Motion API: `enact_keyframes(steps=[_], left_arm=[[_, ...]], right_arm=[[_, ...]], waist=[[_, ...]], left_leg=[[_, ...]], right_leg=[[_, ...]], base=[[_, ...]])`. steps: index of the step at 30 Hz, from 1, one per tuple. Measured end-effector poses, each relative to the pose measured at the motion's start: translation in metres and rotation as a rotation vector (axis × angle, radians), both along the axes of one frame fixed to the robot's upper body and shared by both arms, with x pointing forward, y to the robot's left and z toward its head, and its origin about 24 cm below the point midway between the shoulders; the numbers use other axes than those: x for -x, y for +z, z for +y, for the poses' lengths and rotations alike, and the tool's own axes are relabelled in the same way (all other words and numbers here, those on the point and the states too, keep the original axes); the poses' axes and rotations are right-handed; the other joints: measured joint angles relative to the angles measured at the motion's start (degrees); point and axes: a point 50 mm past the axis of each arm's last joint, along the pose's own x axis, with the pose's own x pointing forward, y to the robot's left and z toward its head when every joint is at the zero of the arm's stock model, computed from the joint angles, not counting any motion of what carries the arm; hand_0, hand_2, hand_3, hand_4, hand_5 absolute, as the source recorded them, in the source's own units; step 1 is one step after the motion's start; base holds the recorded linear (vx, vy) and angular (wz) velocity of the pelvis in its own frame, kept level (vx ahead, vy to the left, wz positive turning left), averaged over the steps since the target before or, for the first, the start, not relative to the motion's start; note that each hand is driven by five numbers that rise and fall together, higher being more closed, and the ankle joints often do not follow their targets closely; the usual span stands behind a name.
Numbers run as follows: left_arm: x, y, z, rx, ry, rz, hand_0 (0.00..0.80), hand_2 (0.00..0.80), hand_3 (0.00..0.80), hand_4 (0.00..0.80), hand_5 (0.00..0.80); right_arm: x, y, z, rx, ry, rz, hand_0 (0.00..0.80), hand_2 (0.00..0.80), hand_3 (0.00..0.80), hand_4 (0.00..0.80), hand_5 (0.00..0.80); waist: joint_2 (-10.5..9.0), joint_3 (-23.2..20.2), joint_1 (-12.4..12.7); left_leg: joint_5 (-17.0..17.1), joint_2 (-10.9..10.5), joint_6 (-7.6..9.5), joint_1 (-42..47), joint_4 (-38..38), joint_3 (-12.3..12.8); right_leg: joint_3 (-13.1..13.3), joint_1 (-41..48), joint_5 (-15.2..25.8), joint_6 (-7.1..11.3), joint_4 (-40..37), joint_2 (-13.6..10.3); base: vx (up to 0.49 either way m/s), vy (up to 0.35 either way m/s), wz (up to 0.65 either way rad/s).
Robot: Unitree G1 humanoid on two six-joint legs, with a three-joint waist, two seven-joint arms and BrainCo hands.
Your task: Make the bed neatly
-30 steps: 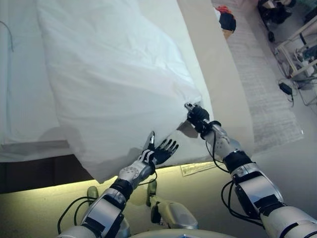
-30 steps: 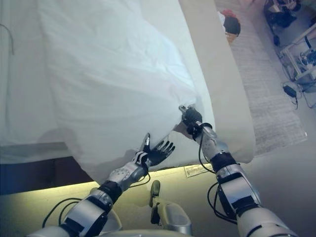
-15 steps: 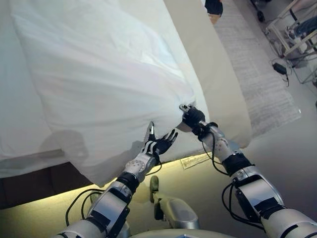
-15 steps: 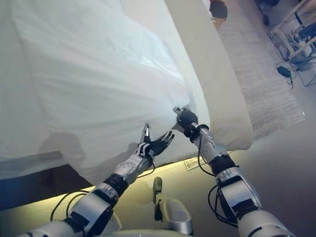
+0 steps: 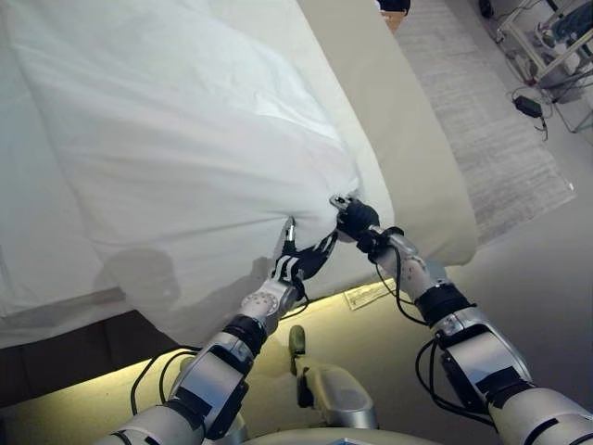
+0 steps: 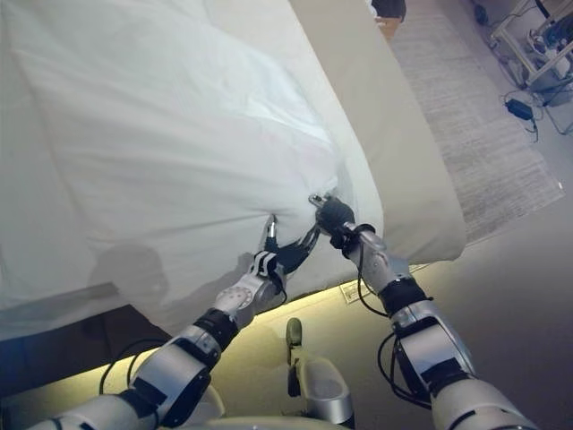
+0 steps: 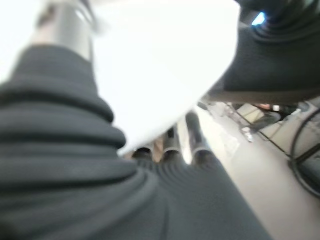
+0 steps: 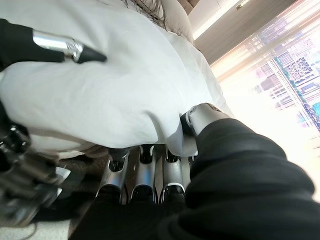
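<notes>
A white duvet [image 5: 185,139] lies spread over the bed, its near corner hanging over the bed's side. My right hand [image 5: 352,219] is shut on that corner, with the cloth pinched between thumb [image 8: 200,117] and fingers [image 8: 142,172]. My left hand [image 5: 301,261] is open just to the left of it, at the duvet's lower edge. Its fingers [image 7: 172,145] are straight under the cloth and its thumb [image 7: 70,25] is on the other side of it. The two hands almost touch.
The beige mattress [image 5: 408,139] shows bare to the right of the duvet. A pale rug [image 5: 491,102] lies on the floor beyond it, with a cart [image 5: 556,32] and cables at the far right. The dark bed base [image 5: 65,357] runs along the lower left.
My left hand has moved up and right to the duvet's edge, close beside the right hand. The right hand has kept its hold on the corner. The camera has shifted.
</notes>
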Motion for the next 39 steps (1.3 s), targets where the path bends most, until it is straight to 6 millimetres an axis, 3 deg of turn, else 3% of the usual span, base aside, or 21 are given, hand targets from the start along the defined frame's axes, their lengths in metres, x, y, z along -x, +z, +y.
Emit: enact_keyframes(steps=[3, 4, 5, 6, 15, 19, 23, 26, 31, 39], left_arm=[[-0.001, 0.001, 0.001, 0.001, 0.01, -0.01, 0.8, 0.8, 0.8, 0.8, 0.8], [-0.001, 0.001, 0.001, 0.001, 0.012, -0.013, 0.8, 0.8, 0.8, 0.8, 0.8], [-0.001, 0.001, 0.001, 0.002, 0.013, -0.013, 0.8, 0.8, 0.8, 0.8, 0.8], [-0.001, 0.001, 0.002, 0.002, 0.018, -0.014, 0.8, 0.8, 0.8, 0.8, 0.8], [-0.005, 0.002, 0.009, 0.021, 0.055, -0.009, 0.8, 0.8, 0.8, 0.8, 0.8], [-0.006, 0.001, 0.014, 0.014, 0.064, 0.005, 0.8, 0.8, 0.8, 0.8, 0.8], [0.003, -0.013, 0.023, -0.026, 0.058, 0.04, 0.8, 0.8, 0.8, 0.8, 0.8], [0.017, -0.032, 0.033, -0.053, 0.057, 0.095, 0.8, 0.8, 0.8, 0.8, 0.8], [0.05, -0.071, 0.071, -0.139, 0.085, 0.206, 0.8, 0.8, 0.8, 0.8, 0.8], [0.133, -0.127, 0.139, -0.302, 0.07, 0.358, 0.8, 0.8, 0.8, 0.8, 0.8]], right_arm=[[0.0, -0.002, -0.005, 0.021, 0.0, 0.016, 0.8, 0.8, 0.8, 0.8, 0.8], [0.0, -0.005, -0.006, 0.032, -0.003, 0.028, 0.609, 0.609, 0.609, 0.609, 0.609], [0.0, -0.008, -0.008, 0.037, -0.004, 0.045, 0.157, 0.157, 0.157, 0.157, 0.157], [0.001, -0.01, -0.009, 0.045, -0.007, 0.056, 0.0, 0.0, 0.0, 0.0, 0.0], [0.004, -0.032, -0.04, 0.174, -0.091, 0.162, 0.0, 0.0, 0.0, 0.0, 0.0], [0.006, -0.037, -0.043, 0.21, -0.094, 0.172, 0.0, 0.0, 0.0, 0.0, 0.0], [0.017, -0.053, -0.05, 0.259, -0.09, 0.215, 0.0, 0.0, 0.0, 0.0, 0.0], [0.031, -0.073, -0.055, 0.27, -0.069, 0.265, 0.0, 0.0, 0.0, 0.0, 0.0], [0.062, -0.106, -0.067, 0.247, -0.071, 0.366, 0.0, 0.0, 0.0, 0.0, 0.0], [0.102, -0.14, -0.088, 0.211, -0.115, 0.489, 0.0, 0.0, 0.0, 0.0, 0.0]], waist=[[1.43, 0.0, 0.01], [1.98, -0.02, 0.04], [2.48, -0.06, 0.14], [2.98, -0.17, 0.29], [6.0, -1.03, 0.91], [7.52, -1.86, 1.68], [8.63, -2.62, 3.12], [9.21, -3.75, 4.3], [9.33, -6.03, 6.23], [10.28, -9.77, 10.05]], left_leg=[[0.08, -0.49, 0.23, 0.15, -0.16, -0.13], [0.1, -0.63, 0.27, 0.4, -0.25, -0.19], [0.12, -0.72, 0.31, 0.79, -0.41, -0.2], [0.12, -0.77, 0.34, 0.97, -0.47, -0.2], [0.51, -1.24, 0.93, 1.22, -0.54, -2.44], [0.71, -1.38, 1.16, 1.48, -0.78, -3.64], [0.76, -1.36, 1.2, 2.42, -1.08, -5.11], [0.73, -1.34, 1.25, 2.95, -1.39, -6.31], [0.58, -1.7, 1.43, 4.01, -1.7, -8.53], [0.61, -2.29, 1.52, 3.98, -1.73, -11.36]], right_leg=[[-0.05, 0.2, -0.01, 0.23, 0.04, -0.51], [-0.09, 0.47, -0.05, 0.31, 0.04, -0.61], [-0.16, 0.81, -0.11, 0.39, 0.04, -0.69], [-0.23, 0.99, -0.13, 0.42, 0.03, -0.8], [-2.4, 2.91, -0.14, 0.59, -0.41, -1.42], [-3.53, 4.0, -0.2, 0.68, -0.77, -1.59], [-5.08, 5.97, -0.64, 0.83, -1.01, -1.69], [-6.18, 7.17, -1.19, 0.98, -1.02, -1.84], [-8.52, 9.74, -2.33, 1.36, -1.05, -2.18], [-11.37, 11.82, -3.13, 1.75, -1.15, -2.73]], base=[[0.014, 0.098, 0.04], [0.017, 0.108, 0.05], [0.017, 0.084, 0.03], [0.022, 0.072, 0.02], [0.027, 0.057, 0.13], [0.033, 0.036, 0.14], [0.057, 0.015, 0.2], [0.085, 0.008, 0.2], [0.079, 0.018, 0.25], [0.02, 0.039, 0.2]])
